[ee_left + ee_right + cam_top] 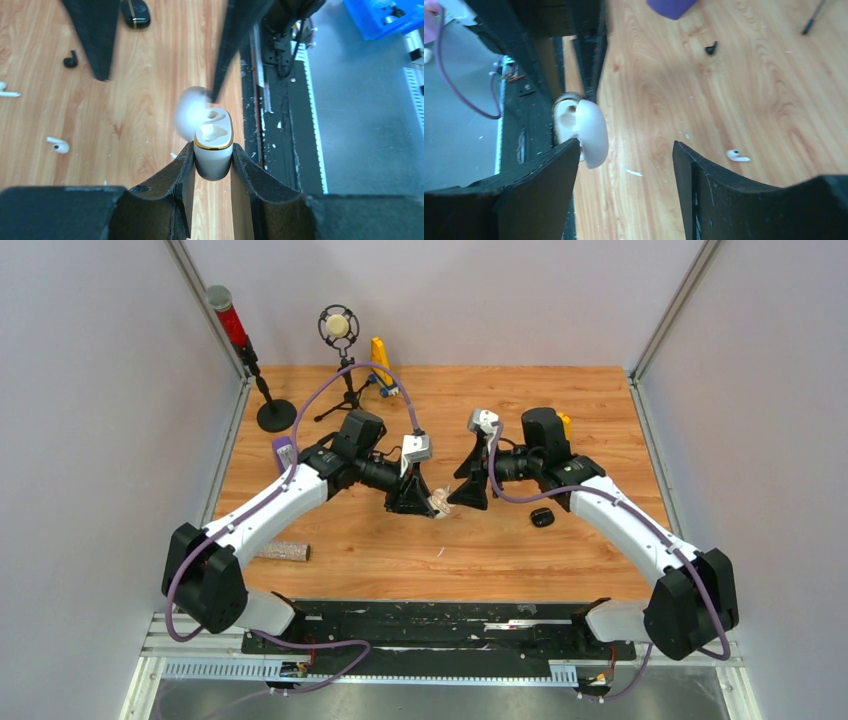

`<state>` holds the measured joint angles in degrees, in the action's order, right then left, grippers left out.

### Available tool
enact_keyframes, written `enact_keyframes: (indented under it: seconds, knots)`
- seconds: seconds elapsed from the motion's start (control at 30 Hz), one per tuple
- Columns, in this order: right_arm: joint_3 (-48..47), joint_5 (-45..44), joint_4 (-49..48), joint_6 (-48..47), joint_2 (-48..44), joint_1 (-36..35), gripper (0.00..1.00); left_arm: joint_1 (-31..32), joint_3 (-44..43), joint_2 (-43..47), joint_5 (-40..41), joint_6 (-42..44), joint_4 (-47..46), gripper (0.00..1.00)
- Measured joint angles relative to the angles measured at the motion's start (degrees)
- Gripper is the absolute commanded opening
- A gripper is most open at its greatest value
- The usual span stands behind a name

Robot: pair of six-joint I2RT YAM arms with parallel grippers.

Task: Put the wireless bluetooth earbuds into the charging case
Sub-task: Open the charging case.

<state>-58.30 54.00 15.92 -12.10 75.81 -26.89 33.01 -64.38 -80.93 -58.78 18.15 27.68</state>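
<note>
We are getting the case ready for the earbuds. Our left pincer (213, 149) is clamped on the white case (214, 166), with one finger on each side. The open end of the case faces the left wrist camera. The lid (191, 114) is flipped back, and the two little holes inside look empty. The case is held well above the worktop (600, 420).

Our right pincer (625, 147) is just beside the case. Its fingers are wide apart and there is nothing between them. One finger tip is up by the lid. It may be touching the lid, but the lid is blurry, so we cannot be sure.

No earbud is in the case yet. A white earbud (738, 156) lies on the worktop, off to one side of the right pincer. A black earbud (710, 48) lies farther away. The black case (542, 517) sits on the worktop near the right arm and looks closed.

We think the next move is for the right pincer to go to the white earbud. It should come down over it and pinch it gently. The earbud is tiny and smooth, so it could slip or flip away. Then it has to be turned so its stem points into a hole. The left pincer must hold the case steady for that.
</note>
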Motion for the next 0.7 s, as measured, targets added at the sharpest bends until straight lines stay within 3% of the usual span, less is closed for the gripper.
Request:
enact_keyframes:
  seconds: [0.3,0.5,0.7]
  knots:
    - [0.0,-3.87,-1.68,-0.61,-1.68,1.38,0.71,0.39,0.24,0.72,-2.64,0.02,0.92,0.22]
    - [-0.04,-6.1,-1.64,-1.49,-4.13,1.99,0.8,0.33,0.24,0.81,-2.56,-0.26,0.79,0.19]
    - [-4.09,-10.27,-1.64,-1.77,-5.38,6.05,0.82,-2.25,1.42,2.99,-0.79,-4.76,-4.11,0.2]
